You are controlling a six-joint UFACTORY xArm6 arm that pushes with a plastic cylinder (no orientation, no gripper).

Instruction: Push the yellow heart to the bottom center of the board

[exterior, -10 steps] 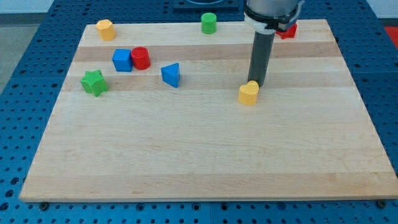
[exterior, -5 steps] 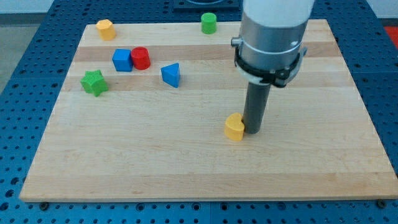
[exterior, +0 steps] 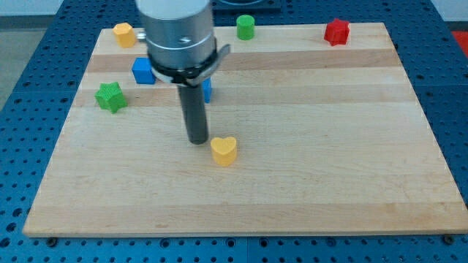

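Camera view: my tip rests on the wooden board just left of centre — it is a plain rod end, with nothing to open or close and nothing held. The yellow heart lies just beside the tip, to its lower right, near it though whether they touch I cannot tell; the heart sits a little below the middle of the board, short of the bottom edge.

Behind the rod, a blue block shows only as a sliver on the rod's right side, its shape hidden. Further left, partly covered by the arm's grey body, is a blue cube. A green star sits near the board's left edge. In the upper left corner is a yellow block, at the top centre a green cylinder, and in the upper right — well apart from everything else — a red block.
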